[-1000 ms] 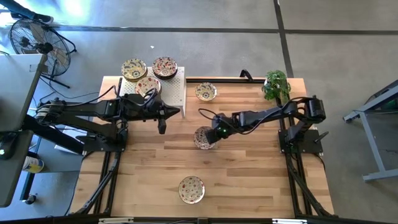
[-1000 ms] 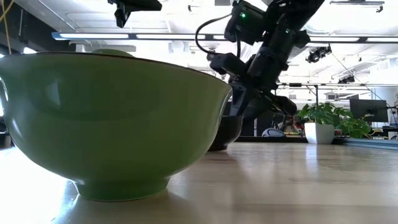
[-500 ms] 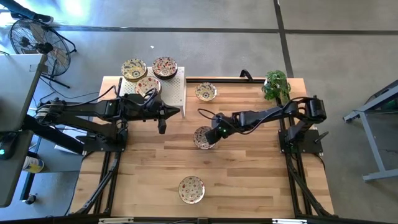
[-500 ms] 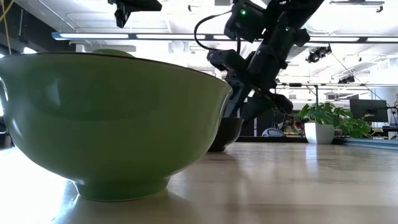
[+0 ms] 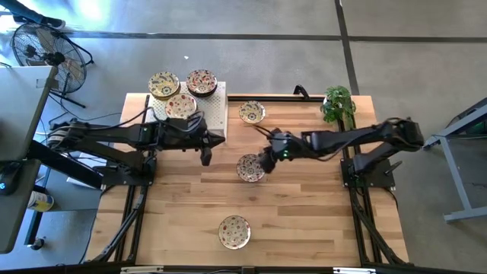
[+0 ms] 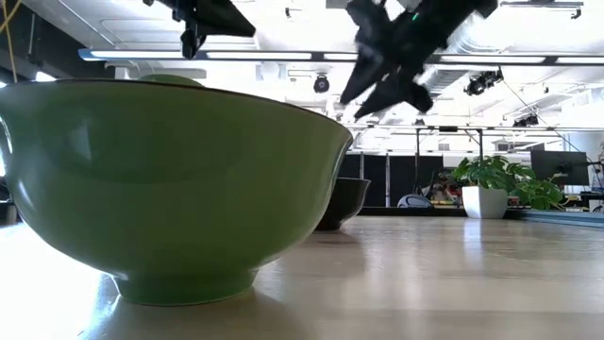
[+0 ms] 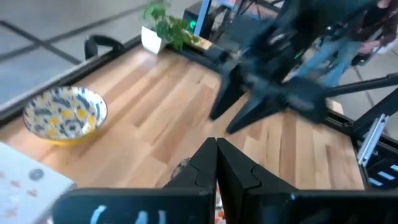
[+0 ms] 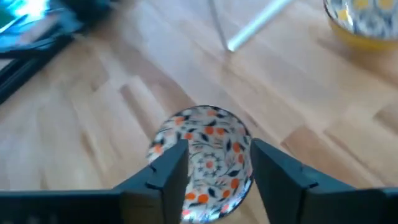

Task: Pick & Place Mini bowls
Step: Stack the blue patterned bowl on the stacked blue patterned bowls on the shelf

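High view: at frame centre the right hand [image 5: 264, 160], fingers apart and holding nothing, sits over a white bowl with an orange-red and dark pattern on the counter [image 5: 304, 213], while the left hand [image 5: 205, 157], fingers together, hangs just left.

both arms are built from dark, near-black links on dark bases, joined by rounded joint housings. black cables run along the left arm [image 5: 114, 135] and loop above its wrist; a thin black cable arcs over the forearm of the right arm [image 5: 358, 137]. a small green indicator light shows on the right arm's wrist housing. the left gripper [image 7: 216, 163] has two matte black fingers with flat inner faces and angular, stepped outer edges; a black crossbar beneath them carries pale markings. the right gripper [image 8: 214, 165] has two dark grey fingers of wedge-shaped section, broad at the base and narrowing forward, mounted on a flat dark bar.
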